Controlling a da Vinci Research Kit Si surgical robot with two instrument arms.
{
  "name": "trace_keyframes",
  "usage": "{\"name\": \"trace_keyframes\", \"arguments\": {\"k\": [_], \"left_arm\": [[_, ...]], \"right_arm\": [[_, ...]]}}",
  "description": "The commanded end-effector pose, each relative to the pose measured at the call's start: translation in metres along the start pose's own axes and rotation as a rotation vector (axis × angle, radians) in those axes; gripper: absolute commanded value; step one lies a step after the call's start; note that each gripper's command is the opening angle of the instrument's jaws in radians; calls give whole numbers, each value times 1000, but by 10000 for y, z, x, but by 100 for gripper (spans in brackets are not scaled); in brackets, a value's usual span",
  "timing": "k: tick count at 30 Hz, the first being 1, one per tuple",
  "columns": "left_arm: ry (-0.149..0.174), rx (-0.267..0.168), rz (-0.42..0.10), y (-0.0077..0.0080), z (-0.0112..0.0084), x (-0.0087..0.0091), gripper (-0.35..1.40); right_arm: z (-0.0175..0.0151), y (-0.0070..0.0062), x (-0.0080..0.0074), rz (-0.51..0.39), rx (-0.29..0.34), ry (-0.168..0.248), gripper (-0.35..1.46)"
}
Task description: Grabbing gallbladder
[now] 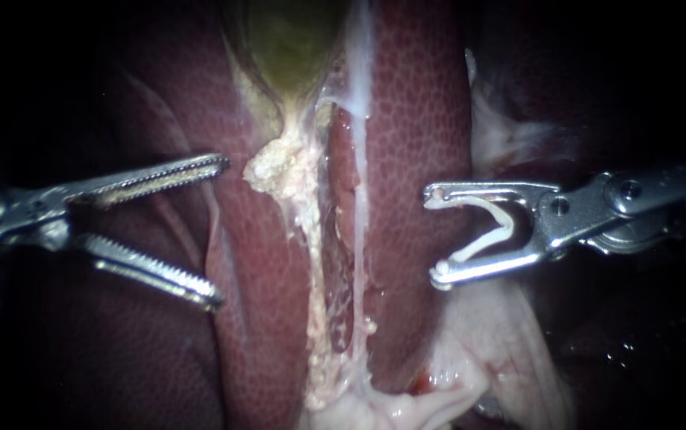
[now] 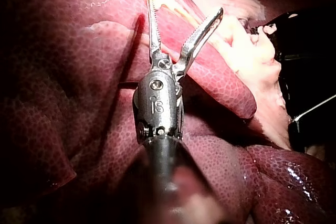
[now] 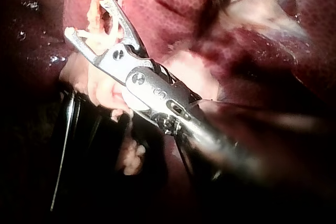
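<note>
The greenish gallbladder (image 1: 287, 48) lies at the top of the endoscope view between lobes of dark red liver (image 1: 414, 103). From its neck a pale, crumbly strand (image 1: 311, 239) and a thin white strand (image 1: 358, 159) run down the groove. My left instrument (image 1: 219, 231) (image 2: 185, 6) has serrated jaws that stand wide open left of the groove, over liver and holding nothing. My right instrument (image 1: 434, 236) (image 3: 86, 15) hovers right of the groove. Its jaws stand apart with a white clip (image 1: 486, 231) (image 3: 97, 38) seated between them. Neither instrument touches the gallbladder.
Pale, whitish tissue (image 1: 486, 350) spreads below the right instrument and gathers at the bottom of the groove. More pale tissue (image 1: 502, 135) lies above the right instrument's shaft. Liver (image 2: 79, 103) fills the ground under the left instrument.
</note>
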Motion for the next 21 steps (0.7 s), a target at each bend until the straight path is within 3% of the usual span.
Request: {"name": "trace_keyframes", "arguments": {"k": [1, 14, 17, 21], "left_arm": [[2, -5, -2, 4, 4, 1, 91], [3, -23, -12, 29, 32, -4, 89], [3, -28, -12, 34, 39, 0, 84], [6, -42, -9, 41, 42, 9, 64]], "right_arm": [[0, -1, 0, 2, -1, 0, 57], [1, -1, 0, 7, -1, 0, 57], [1, -1, 0, 7, -1, 0, 57], [1, -1, 0, 7, -1, 0, 57]]}}
